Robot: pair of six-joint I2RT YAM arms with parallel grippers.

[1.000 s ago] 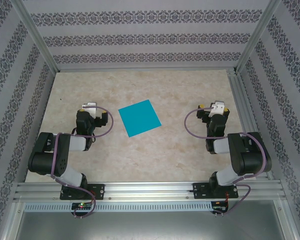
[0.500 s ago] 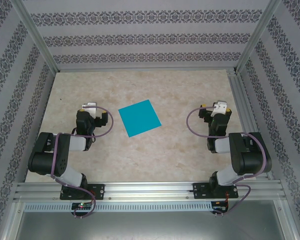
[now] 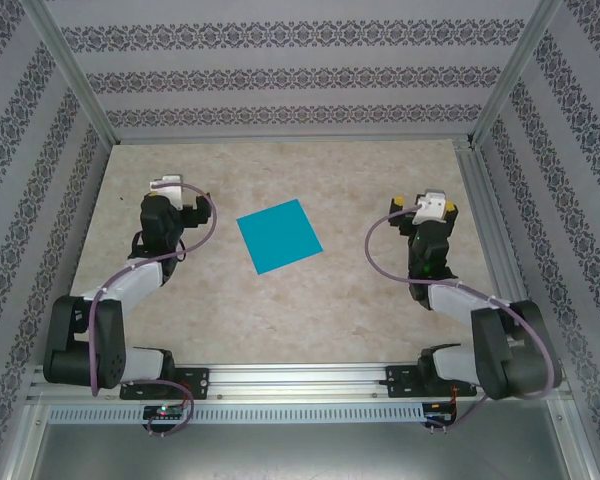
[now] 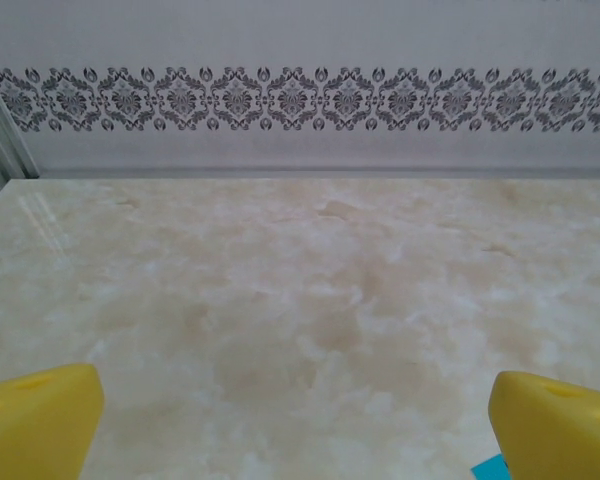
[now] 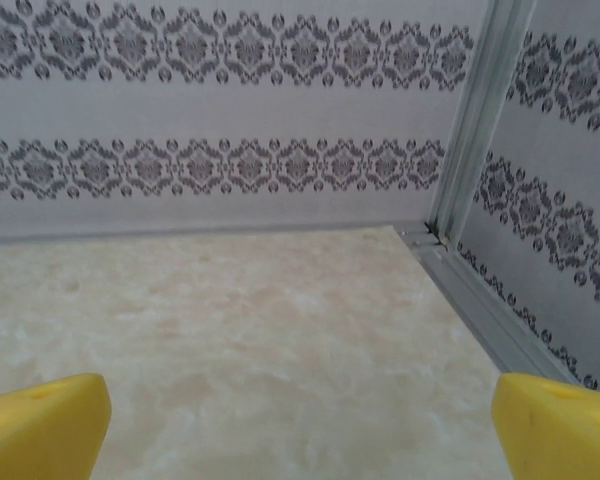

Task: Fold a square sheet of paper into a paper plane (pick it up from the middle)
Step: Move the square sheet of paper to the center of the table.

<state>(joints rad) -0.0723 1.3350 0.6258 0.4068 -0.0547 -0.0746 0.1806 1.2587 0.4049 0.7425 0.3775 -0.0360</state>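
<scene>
Top external view, flat teal-blue square sheet of paper (image 3: 279, 236) mid-frame on table (image 3: 330, 300), sharp corners, left gripper (image 3: 166, 192) and right gripper (image 3: 430, 208) splayed wide, empty

Top cam looks down from behind; wrist cams low over table (image 4: 280, 300), facing far wall (image 5: 180, 100).

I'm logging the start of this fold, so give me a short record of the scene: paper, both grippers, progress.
paper: flat teal square, unfolded, mid-table, slightly askew
left gripper: open, empty, left of the paper, apart from it
right gripper: open, empty, right of the paper, farther off
table: beige marbled top
progress: paper not held, no fold made yet
</scene>
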